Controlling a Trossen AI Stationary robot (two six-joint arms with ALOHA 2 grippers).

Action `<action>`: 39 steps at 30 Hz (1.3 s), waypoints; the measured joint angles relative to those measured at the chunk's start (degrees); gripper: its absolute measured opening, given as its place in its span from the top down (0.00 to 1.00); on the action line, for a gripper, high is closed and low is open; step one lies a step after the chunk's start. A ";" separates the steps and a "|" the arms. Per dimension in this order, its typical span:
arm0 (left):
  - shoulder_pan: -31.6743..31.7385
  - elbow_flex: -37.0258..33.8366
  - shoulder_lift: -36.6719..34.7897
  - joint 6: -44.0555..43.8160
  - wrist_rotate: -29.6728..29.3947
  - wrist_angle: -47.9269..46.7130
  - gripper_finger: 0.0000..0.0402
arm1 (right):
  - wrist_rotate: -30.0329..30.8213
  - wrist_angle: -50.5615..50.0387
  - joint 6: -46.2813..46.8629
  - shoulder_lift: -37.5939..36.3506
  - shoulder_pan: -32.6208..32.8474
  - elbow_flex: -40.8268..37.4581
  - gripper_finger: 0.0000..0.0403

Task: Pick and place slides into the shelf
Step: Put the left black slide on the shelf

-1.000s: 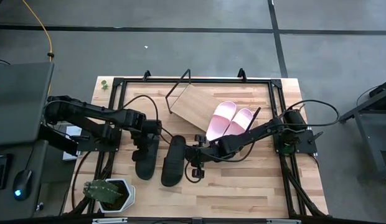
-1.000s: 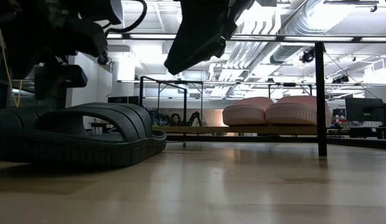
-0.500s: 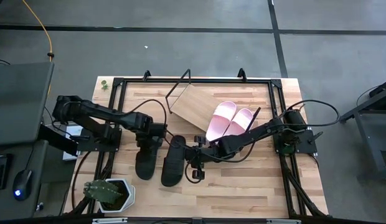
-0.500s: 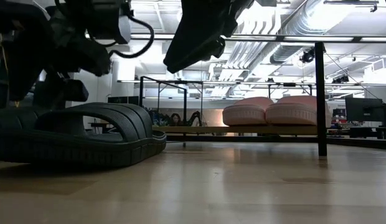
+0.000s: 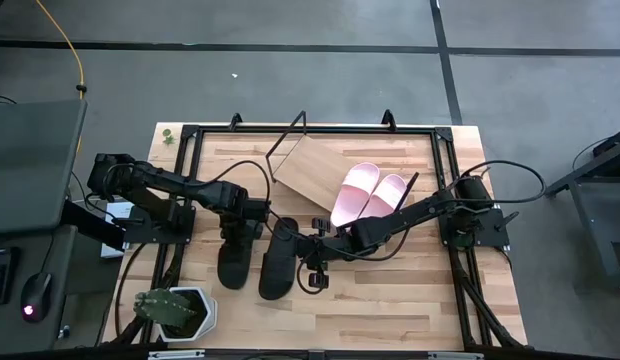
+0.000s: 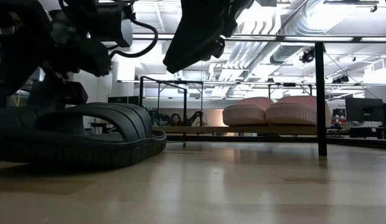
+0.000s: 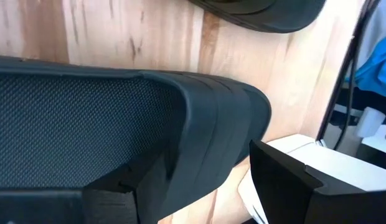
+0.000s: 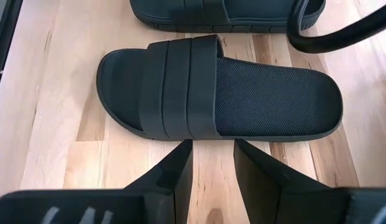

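Two black slides lie sole-down side by side on the table: the left one (image 5: 234,260) and the right one (image 5: 276,262). A pink pair (image 5: 370,193) rests on the right end of the shelf's wooden board (image 5: 312,170). My left gripper (image 7: 193,180) is open, low over the left black slide's strap (image 7: 205,118), with one finger over the footbed side and the other outside the slide's edge. My right gripper (image 8: 211,155) hangs open above the table beside the right black slide (image 8: 218,93), with nothing between its fingers. My left gripper straddles the left black slide's side at the strap, slanting down from above. One finger (image 7: 112,199) is by the footbed and the other (image 7: 286,183) is outside the edge. I cannot tell whether either finger touches the slide, which lies flat on the table.
A white pot with a cactus (image 5: 176,310) stands at the near left corner, close to the left black slide. A black metal frame (image 5: 190,132) runs round the tabletop. The shelf's wire end frame (image 5: 288,135) rises at the far middle. Bare wood lies near the front right.
My left gripper has come down and a little toward the table's near edge, closer over the left black slide, tipping steeper. Both black slides lie where they were.
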 joint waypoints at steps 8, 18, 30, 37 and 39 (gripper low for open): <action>-2.80 0.00 -0.01 0.03 0.65 0.50 0.57 | 0.02 -0.02 0.00 0.00 0.00 0.00 0.73; -5.26 0.00 -0.02 -1.64 0.03 3.51 0.76 | 0.04 -0.02 0.87 0.00 0.00 0.00 0.73; -5.10 0.00 -0.02 -1.46 -0.29 4.37 0.98 | 0.07 -0.02 0.88 0.00 0.00 0.00 0.73; -5.10 0.02 -0.02 -1.27 0.01 4.09 0.99 | 0.09 -0.02 0.87 0.00 0.01 0.00 0.73; -5.10 0.02 -0.02 -1.27 -0.01 3.98 0.99 | 0.24 -0.02 0.87 0.00 0.00 0.00 0.73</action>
